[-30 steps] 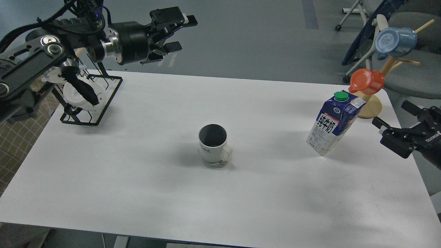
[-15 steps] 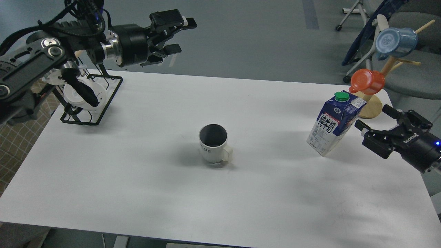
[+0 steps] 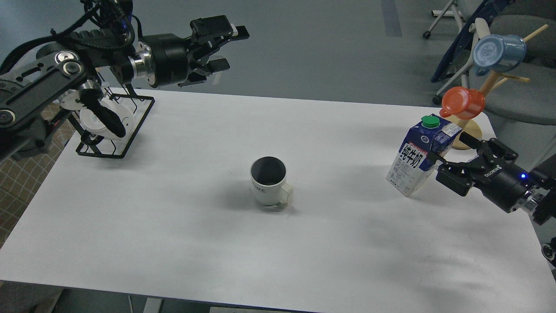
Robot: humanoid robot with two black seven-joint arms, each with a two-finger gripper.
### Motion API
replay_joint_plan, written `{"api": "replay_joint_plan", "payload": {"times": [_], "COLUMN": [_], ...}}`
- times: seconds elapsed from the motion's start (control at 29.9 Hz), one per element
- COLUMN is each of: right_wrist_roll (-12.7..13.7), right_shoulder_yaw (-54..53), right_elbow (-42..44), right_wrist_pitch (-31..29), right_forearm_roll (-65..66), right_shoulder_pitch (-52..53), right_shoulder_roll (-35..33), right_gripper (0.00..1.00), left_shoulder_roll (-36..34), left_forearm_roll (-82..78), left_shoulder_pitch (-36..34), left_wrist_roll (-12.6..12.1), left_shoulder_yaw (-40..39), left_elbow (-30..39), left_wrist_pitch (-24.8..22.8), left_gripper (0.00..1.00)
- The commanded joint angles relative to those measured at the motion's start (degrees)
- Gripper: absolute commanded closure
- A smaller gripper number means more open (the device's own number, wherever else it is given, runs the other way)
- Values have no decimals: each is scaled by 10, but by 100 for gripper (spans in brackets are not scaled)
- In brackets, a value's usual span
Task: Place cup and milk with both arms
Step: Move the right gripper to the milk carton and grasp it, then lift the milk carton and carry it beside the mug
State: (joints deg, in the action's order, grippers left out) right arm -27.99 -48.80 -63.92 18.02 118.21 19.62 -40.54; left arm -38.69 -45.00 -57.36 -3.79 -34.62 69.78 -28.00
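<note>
A white cup [image 3: 269, 181] with a dark inside and a handle on its right stands upright at the middle of the white table [image 3: 182, 243]. A blue and white milk carton [image 3: 419, 155] with a green cap stands upright at the right side. My right gripper [image 3: 451, 153] is open, its fingers reaching the carton's right side, one behind it and one in front. My left gripper [image 3: 229, 48] is open and empty, held high beyond the table's far left edge, well away from the cup.
A black wire rack [image 3: 115, 126] with white discs sits at the table's far left corner. A wooden mug tree [image 3: 469, 132] with an orange cup [image 3: 464, 102] and a blue cup [image 3: 498, 53] stands behind the carton. Office chairs stand beyond the far right.
My right gripper has moved left from the table's right edge up to the milk carton. My left arm has shifted only slightly. The cup and carton have not moved.
</note>
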Motion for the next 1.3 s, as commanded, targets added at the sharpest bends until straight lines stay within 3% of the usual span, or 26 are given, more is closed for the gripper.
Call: {"api": "replay_joint_plan", "payload": {"times": [0.0, 0.47, 0.57, 0.67, 0.7, 0.8, 0.9, 1.04, 1.27], "right_wrist_roll": [0, 0, 0, 0, 0, 0, 0, 0, 0], "right_shoulder_yaw": [4, 12, 12, 12, 13, 18, 19, 19, -1], "right_elbow": [10, 39, 42, 42, 42, 42, 42, 35, -17], "right_wrist_pitch": [0, 0, 0, 0, 0, 0, 0, 0, 0], "right_forearm_roll": [0, 0, 0, 0, 0, 0, 0, -2, -13], "right_shoulder_pitch": [8, 27, 29, 29, 29, 29, 28, 27, 39], "right_shoulder_roll": [6, 35, 37, 37, 36, 35, 33, 33, 27], "right_gripper": [0, 0, 4, 13, 25, 48, 61, 67, 66], "left_shoulder_roll": [0, -1, -1, -1, -1, -1, -1, -1, -1], "left_forearm_roll": [-1, -2, -3, -4, -4, -4, -4, -5, -6], "left_shoulder_pitch": [1, 7, 7, 7, 7, 7, 8, 12, 12], "left_wrist_roll": [0, 0, 0, 0, 0, 0, 0, 0, 0], "left_shoulder_yaw": [0, 0, 0, 0, 0, 0, 1, 0, 0], "left_elbow": [0, 0, 0, 0, 0, 0, 0, 0, 0], "left_wrist_pitch": [0, 0, 0, 0, 0, 0, 0, 0, 0], "left_gripper": [1, 1, 1, 1, 1, 1, 1, 1, 1]}}
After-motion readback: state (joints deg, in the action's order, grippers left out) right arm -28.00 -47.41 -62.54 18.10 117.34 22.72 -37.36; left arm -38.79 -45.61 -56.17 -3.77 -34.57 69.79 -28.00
